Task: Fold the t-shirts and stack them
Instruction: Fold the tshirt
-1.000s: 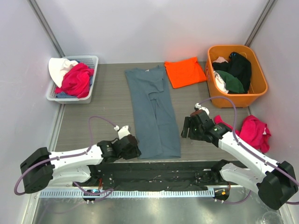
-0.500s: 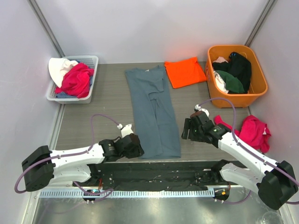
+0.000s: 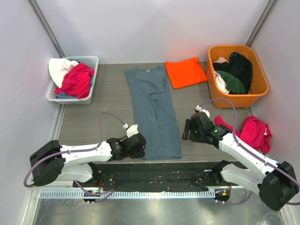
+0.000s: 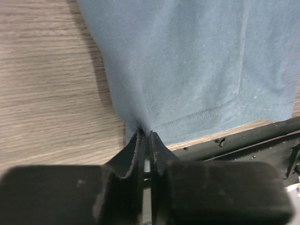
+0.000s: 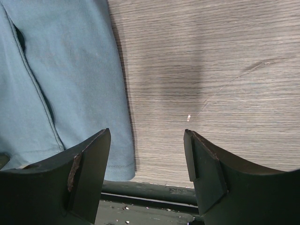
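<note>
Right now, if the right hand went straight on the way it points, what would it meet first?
Probably the bare tabletop just beside the blue-grey t-shirt; the open right hand frames mostly wood, though one finger may catch the hem. Depth is unclear.

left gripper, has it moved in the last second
Yes. In the top view the left gripper has slid right, onto the near left corner of the blue-grey t-shirt, which has stayed put, and it now pinches the hem there.
</note>
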Controlling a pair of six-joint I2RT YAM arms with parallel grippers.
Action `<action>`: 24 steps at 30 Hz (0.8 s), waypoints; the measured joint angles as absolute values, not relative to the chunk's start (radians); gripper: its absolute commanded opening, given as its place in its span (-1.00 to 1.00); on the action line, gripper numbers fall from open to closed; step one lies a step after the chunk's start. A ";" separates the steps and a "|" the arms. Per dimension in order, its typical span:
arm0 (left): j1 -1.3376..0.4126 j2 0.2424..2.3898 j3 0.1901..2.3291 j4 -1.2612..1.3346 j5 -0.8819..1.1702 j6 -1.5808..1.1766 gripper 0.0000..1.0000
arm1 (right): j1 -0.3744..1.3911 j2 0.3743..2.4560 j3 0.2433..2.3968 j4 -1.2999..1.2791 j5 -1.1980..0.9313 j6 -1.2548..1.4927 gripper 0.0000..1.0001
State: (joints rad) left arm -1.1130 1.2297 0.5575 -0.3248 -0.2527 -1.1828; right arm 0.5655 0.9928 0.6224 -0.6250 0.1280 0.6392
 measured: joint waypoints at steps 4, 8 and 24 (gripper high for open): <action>-1.114 1.230 0.558 -0.325 -0.254 -1.173 -1.00 | 0.566 0.993 0.622 -0.625 0.128 0.640 0.43; -1.114 1.216 0.558 -0.342 -0.255 -1.171 -1.00 | 0.566 0.992 0.622 -0.625 0.127 0.640 0.43; -1.114 0.915 0.517 -0.501 -0.318 -1.222 -1.00 | 0.566 0.991 0.598 -0.626 -0.001 0.664 0.43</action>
State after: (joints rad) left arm -1.1137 0.9150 0.5175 -0.5007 -0.3183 -1.2224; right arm 0.5655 0.9913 0.5976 -0.6258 -0.0006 0.6636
